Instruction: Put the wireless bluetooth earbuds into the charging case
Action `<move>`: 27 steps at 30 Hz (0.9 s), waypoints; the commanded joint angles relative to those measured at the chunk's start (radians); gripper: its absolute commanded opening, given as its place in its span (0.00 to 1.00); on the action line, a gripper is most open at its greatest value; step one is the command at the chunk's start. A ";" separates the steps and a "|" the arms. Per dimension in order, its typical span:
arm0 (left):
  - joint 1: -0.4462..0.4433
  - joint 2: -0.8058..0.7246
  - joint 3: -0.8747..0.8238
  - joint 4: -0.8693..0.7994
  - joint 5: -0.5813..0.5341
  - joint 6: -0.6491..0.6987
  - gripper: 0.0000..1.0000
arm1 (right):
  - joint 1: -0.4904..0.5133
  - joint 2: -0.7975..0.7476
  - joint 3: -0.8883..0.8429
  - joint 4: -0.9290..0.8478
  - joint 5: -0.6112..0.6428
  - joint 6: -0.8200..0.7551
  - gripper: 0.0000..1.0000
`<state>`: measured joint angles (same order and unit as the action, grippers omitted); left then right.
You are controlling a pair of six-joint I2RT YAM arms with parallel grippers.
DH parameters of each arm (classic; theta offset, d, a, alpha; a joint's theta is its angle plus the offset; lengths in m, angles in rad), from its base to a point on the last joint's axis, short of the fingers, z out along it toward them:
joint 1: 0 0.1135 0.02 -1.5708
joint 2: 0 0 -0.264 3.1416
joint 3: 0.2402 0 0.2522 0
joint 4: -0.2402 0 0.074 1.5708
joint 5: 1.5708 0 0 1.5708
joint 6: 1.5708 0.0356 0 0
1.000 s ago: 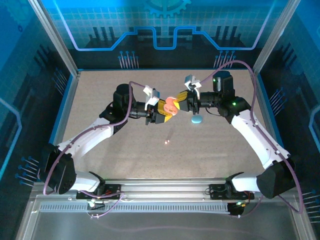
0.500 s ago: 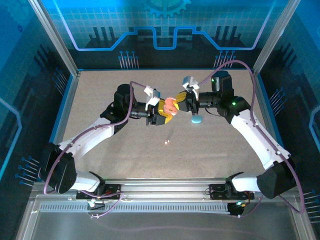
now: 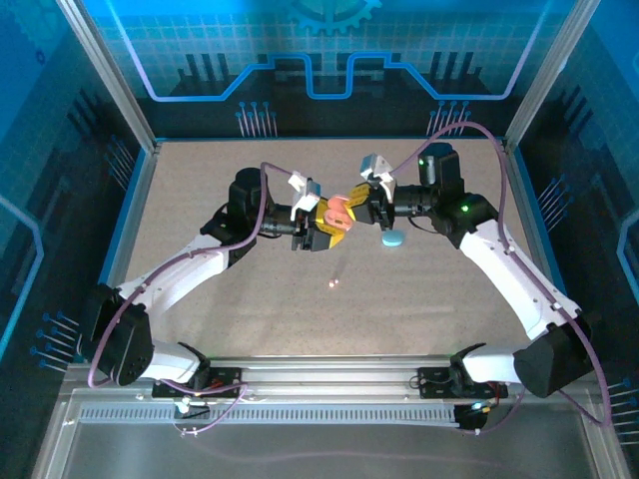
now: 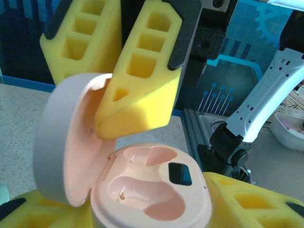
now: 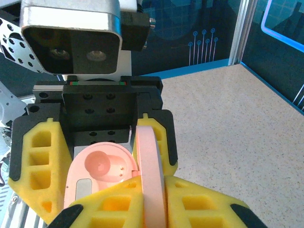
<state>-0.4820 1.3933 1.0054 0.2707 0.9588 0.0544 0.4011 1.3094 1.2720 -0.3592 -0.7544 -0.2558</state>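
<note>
Surface: speckled beige table (image 3: 399, 319) inside a blue-lit enclosure (image 3: 319, 60); both arms meet above its middle.
Charging case (image 4: 152, 190): pink and pebble-shaped, held up off the table between the two grippers, with two moulded wells facing up.
Lid (image 4: 61, 137): swung open, standing upright beside the base.
Right gripper (image 5: 153, 204): yellow foam fingers (image 5: 114, 204) pressed together on the lid, pinching it edge-on.
Left gripper (image 3: 329, 226): fingers (image 4: 247, 199) flank the case's base, one each side; whether they press it or stand just clear, I cannot tell.
Earbuds (image 3: 333, 283): two tiny pink pieces lie close together on the table nearer the arm bases, apart from the case.
Blue case (image 3: 393, 239): a light blue pebble on the table beside the right arm's wrist.
</note>
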 commanded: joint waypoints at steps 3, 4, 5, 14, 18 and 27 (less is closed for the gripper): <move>-0.004 0.011 0.025 -0.025 -0.003 0.020 0.54 | 0.014 -0.026 0.016 -0.011 0.010 -0.031 0.19; -0.004 0.012 0.026 -0.024 -0.003 0.021 0.54 | 0.014 -0.026 0.015 -0.011 0.009 -0.032 0.19; -0.004 0.012 0.028 -0.025 -0.002 0.019 0.54 | 0.015 -0.027 0.014 -0.011 0.009 -0.032 0.19; -0.003 0.012 0.025 -0.019 -0.001 0.013 0.56 | 0.017 -0.031 0.010 -0.004 0.013 -0.033 0.19; -0.004 0.014 0.027 -0.024 -0.002 0.012 0.49 | 0.018 -0.033 0.009 -0.003 0.009 -0.027 0.16; -0.003 0.017 0.030 -0.026 -0.012 0.005 0.39 | 0.019 -0.041 -0.005 0.001 0.006 -0.033 0.15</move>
<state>-0.4820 1.3945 1.0054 0.2485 0.9554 0.0536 0.4015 1.2995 1.2720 -0.3588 -0.7361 -0.2714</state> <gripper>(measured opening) 0.403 0.156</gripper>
